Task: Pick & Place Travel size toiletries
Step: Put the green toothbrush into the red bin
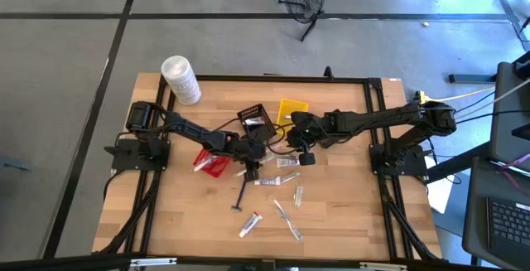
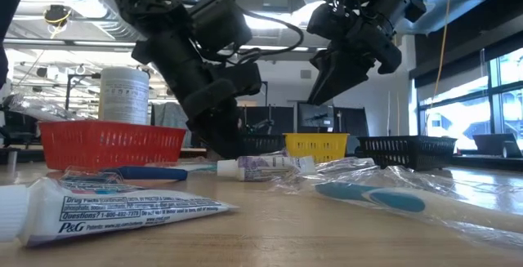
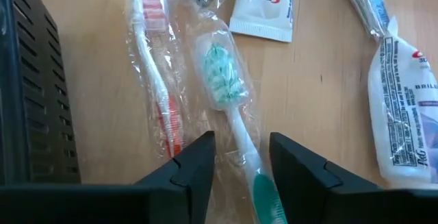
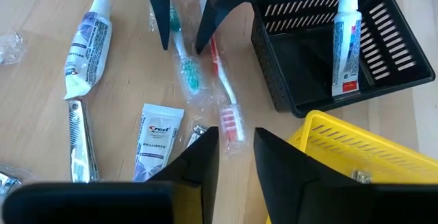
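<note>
Toiletries lie scattered over the middle of the wooden table (image 1: 331,221), most of them toward its near edge; a green-bristled toothbrush (image 3: 229,107) in a crinkled clear wrapper lies flat on the wood, just beside a red-and-white toothbrush (image 3: 156,80) wrapped the same way; the left gripper (image 3: 239,162) hangs low over the green one, its two dark wedge-shaped fingers parted to either side of the translucent handle and not clamped on it; a flat white Crest tube (image 4: 156,138) with a crimped end lies near the brush heads, a plump white tube with a purple label (image 4: 89,42) further along, and a thin silvery sachet (image 4: 79,142) beside that; the black basket (image 4: 383,59), slotted hard plastic with flared walls, holds one slim white tube with a red mark (image 4: 345,39) leaning against its inner wall; the yellow basket (image 4: 356,155), the same slotted shape, sits touching it; the red basket (image 1: 214,163) stands toward the left side under the left arm; a tall white round tub (image 1: 180,79) stands at the far left corner; the right gripper (image 4: 236,152) hovers above the brush heads near the black basket, its fingers slightly apart and holding nothing.
</note>
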